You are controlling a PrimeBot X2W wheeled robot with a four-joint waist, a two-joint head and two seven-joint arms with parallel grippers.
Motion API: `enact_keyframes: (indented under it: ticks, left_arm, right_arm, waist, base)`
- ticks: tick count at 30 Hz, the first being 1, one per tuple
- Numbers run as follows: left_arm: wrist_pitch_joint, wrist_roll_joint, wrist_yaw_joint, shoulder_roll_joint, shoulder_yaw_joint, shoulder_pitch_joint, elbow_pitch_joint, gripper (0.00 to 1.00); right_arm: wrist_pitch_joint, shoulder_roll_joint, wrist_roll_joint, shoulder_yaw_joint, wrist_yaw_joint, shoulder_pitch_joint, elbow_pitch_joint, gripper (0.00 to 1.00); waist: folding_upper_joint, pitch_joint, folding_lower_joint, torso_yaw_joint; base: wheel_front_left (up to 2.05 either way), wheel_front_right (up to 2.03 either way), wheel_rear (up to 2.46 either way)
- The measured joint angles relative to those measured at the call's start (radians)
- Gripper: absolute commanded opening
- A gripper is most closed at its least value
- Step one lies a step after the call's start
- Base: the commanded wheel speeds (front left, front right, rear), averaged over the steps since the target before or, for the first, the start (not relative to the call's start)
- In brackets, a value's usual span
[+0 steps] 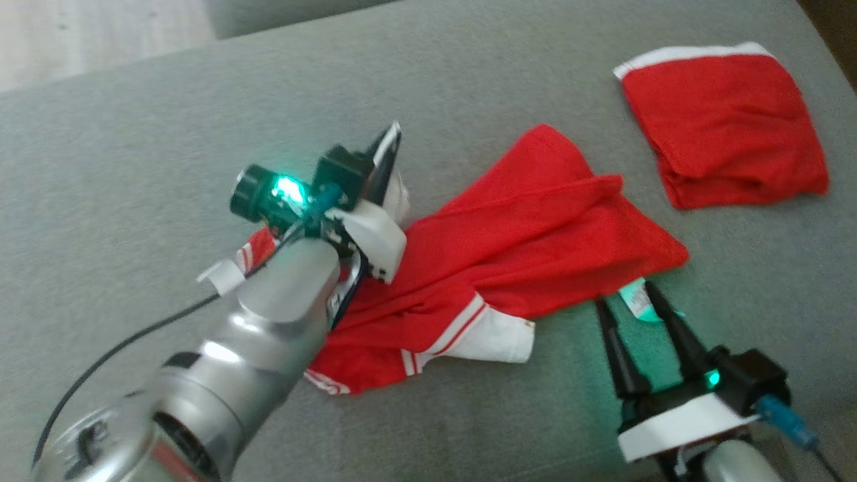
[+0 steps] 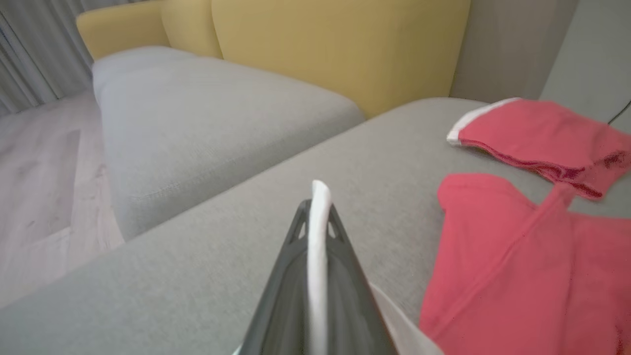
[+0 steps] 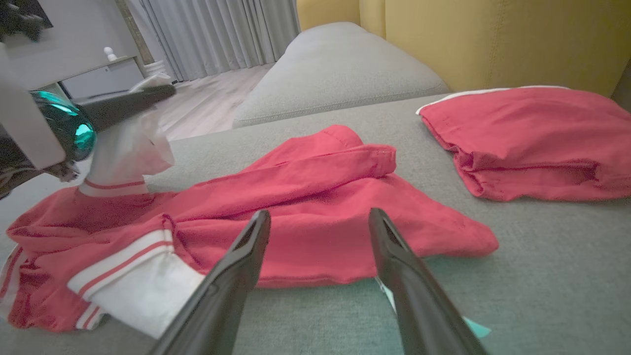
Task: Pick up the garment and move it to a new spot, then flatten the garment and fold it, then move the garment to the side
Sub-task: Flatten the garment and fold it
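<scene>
The garment [image 1: 522, 248] is a crumpled red piece with white striped trim, lying mid-cushion; it also shows in the right wrist view [image 3: 315, 197] and the left wrist view [image 2: 493, 256]. My left gripper [image 1: 392, 144] is shut on a white edge of the garment, and that white strip [image 2: 318, 246] shows pinched between the dark fingers [image 2: 345, 276]. From the right wrist view the pinched white part [image 3: 128, 148] is raised off the cushion. My right gripper [image 1: 626, 298] stands open at the garment's near right corner, its fingers either side of the hem [image 3: 319, 217].
A second red garment [image 1: 726, 127], folded with a white band, lies at the far right of the grey cushion [image 1: 201, 134]. A teal tag [image 1: 636, 301] sits between my right fingers. Another grey cushion [image 2: 197, 123] and a yellow backrest [image 2: 345, 49] lie beyond.
</scene>
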State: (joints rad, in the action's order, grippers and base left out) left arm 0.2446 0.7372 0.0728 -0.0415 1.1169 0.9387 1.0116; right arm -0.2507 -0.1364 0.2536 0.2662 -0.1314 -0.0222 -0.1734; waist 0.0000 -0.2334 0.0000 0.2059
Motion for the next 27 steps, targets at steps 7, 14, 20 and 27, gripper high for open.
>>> enact_keyframes:
  ticks: [7,14,20,27]
  left_arm:
    - [0.008,-0.041,0.033,-0.127,-0.208,-0.009,-0.228,0.0]
    - [0.009,-0.107,0.033,-0.188,-0.33,-0.113,-0.368,0.0]
    - [0.009,-0.156,0.023,-0.188,-0.374,-0.142,-0.397,0.0]
    - [0.009,-0.194,-0.004,-0.174,-0.388,-0.148,-0.386,0.0]
  right_arm:
    - [0.0,-0.018,0.031,-0.102,0.0,0.127,-0.159,1.0]
    - [0.067,-0.051,0.05,-0.167,0.0,0.282,-0.34,1.0]
    - [0.094,-0.054,0.115,-0.172,0.0,0.366,-0.435,1.0]
    - [0.102,-0.058,0.202,-0.136,0.0,0.448,-0.533,1.0]
  waist:
    - [0.0,0.035,0.0,-0.089]
    - [0.0,0.036,0.0,-0.154]
    - [0.0,0.028,0.0,-0.186]
    - [0.0,0.02,0.0,-0.203]
  base:
    - [0.0,0.0,0.0]
    - [0.0,0.0,0.0]
    - [0.0,0.0,0.0]
    - [0.0,0.0,0.0]
